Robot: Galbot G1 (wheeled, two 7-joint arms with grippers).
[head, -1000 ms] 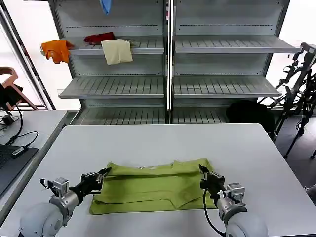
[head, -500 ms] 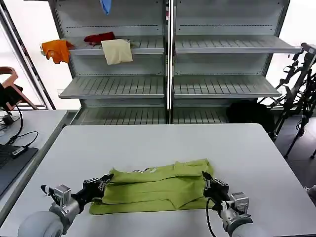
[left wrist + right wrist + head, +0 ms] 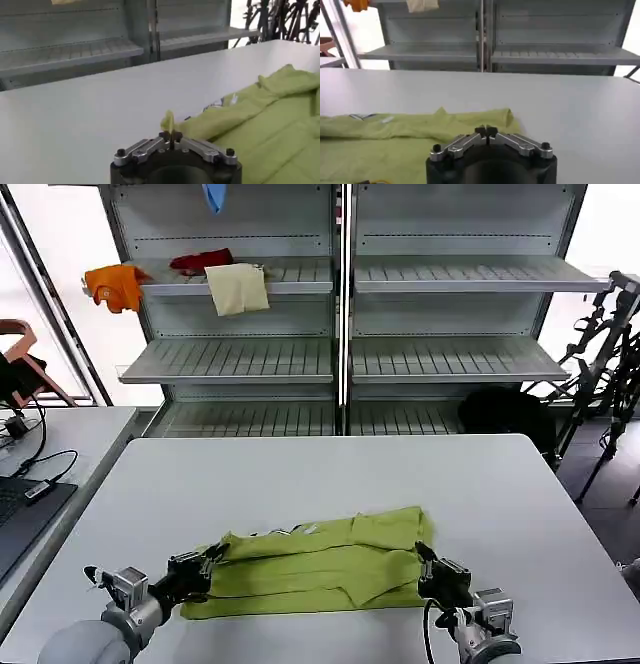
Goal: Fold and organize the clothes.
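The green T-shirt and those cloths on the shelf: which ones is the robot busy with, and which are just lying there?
Busy with:
lime-green T-shirt
left pincer, pinching its edge
right pincer, at its other edge

Just lying there:
orange cloth
cream cloth
red cloth

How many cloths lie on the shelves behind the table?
4: orange cloth at the shelf's left end, red cloth and cream cloth beside it, blue cloth hanging above. Others may be hidden.

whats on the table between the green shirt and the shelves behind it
Nothing: in the head view the white table is bare from the far edge of the lime-green T-shirt to the shelving unit.
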